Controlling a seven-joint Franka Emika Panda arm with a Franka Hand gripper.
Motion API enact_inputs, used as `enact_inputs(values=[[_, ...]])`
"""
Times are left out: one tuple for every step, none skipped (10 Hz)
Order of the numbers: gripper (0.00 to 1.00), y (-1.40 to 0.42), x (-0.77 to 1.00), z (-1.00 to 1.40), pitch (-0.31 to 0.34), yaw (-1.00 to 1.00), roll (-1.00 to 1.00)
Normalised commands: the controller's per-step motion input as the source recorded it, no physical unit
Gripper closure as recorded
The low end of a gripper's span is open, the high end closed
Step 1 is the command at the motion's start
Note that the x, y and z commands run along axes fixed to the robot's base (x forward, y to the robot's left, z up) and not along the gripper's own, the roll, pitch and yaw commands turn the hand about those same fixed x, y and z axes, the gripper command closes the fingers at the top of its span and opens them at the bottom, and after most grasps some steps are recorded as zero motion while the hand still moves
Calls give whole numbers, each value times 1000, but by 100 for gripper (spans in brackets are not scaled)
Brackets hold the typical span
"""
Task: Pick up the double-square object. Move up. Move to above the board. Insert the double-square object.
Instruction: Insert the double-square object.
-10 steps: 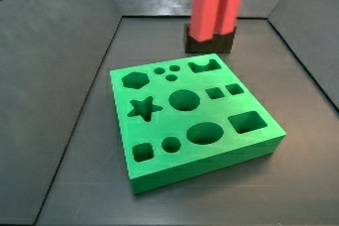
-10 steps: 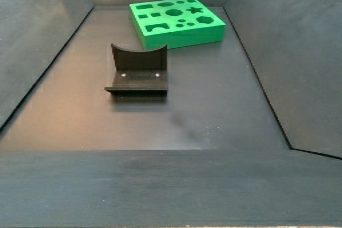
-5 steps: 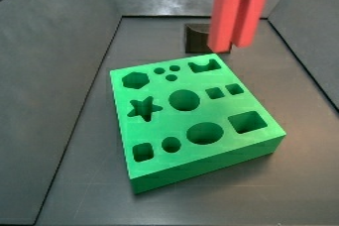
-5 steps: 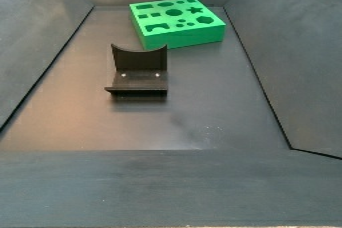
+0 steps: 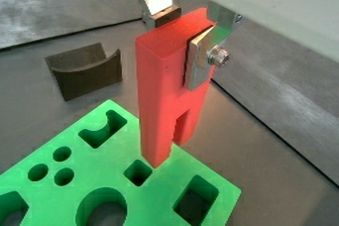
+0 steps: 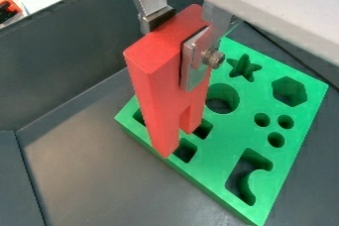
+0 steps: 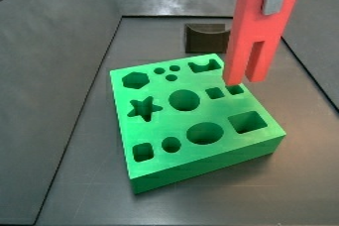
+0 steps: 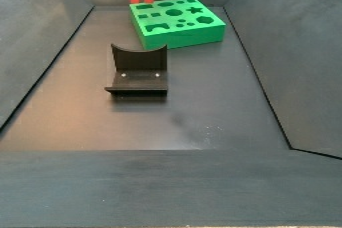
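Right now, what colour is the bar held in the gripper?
Red-orange. The double-square object, held in the gripper above the board, shows best in a wrist view.

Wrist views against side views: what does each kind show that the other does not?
Only a wrist view shows both silver fingers clamping the double-square object, so the gripper is shut on it. Only a side view shows the whole board and the fixture set apart on the floor. Both kinds show the bar upright above the board.

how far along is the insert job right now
Picked up and lifted: the gripper is shut on the double-square object, which hangs upright. In hand: it hangs over the board, its lower end near the small square holes. Left: lowering it in; no part sits in a hole yet.
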Motion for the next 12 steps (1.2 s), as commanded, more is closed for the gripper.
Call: enact_inputs(values=[[100,0,231,-497,-124,0,0],[100,0,246,-646,-147,20,0],[100,0,303,-649,-127,31,0],[100,0,351,-691,-114,0,-54],[100,109,106,-177,-19,0,0],[100,263,-169,-49,-59,123,11],[100,209,-383,-289,-147,383,0],[100,74,-29,0,-63,200,-3],[100,-66,9,-34,0,0,0],[100,-23,-317,-440,-26,189,0],[100,-57,-426,-483,-33,383,0],[100,0,-503,-420,-54,394,40]])
